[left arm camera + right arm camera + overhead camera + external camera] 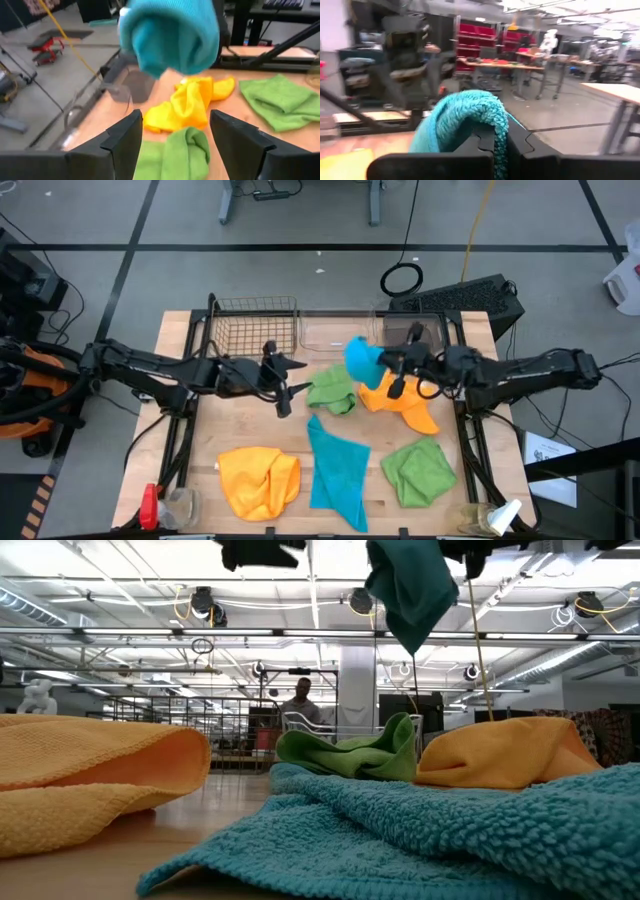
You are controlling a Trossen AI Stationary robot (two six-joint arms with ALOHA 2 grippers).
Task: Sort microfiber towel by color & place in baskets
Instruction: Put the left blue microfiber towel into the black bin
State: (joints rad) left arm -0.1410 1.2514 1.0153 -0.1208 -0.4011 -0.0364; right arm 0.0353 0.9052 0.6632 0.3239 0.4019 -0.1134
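1. High view: right pincer (pixel 372 363) pinches a blue towel (pixel 358 357) aloft, just short of the clear plastic tub (pixel 325 331).
2. Left pincer (pixel 287 387) hangs spread, a green towel (pixel 333 392) just beyond its tips on the counter (pixel 250 425).

High cam: steeply down, covers the whole desk (pixel 190 330) plus both arms. Low cam: desk-top height, level, facing the room, teal towel (pixel 480 830) right at the lens. Left wrist cam looks across at the lifted blue towel (pixel 170 35); right wrist cam sits right against it (pixel 465 125). All four share it.
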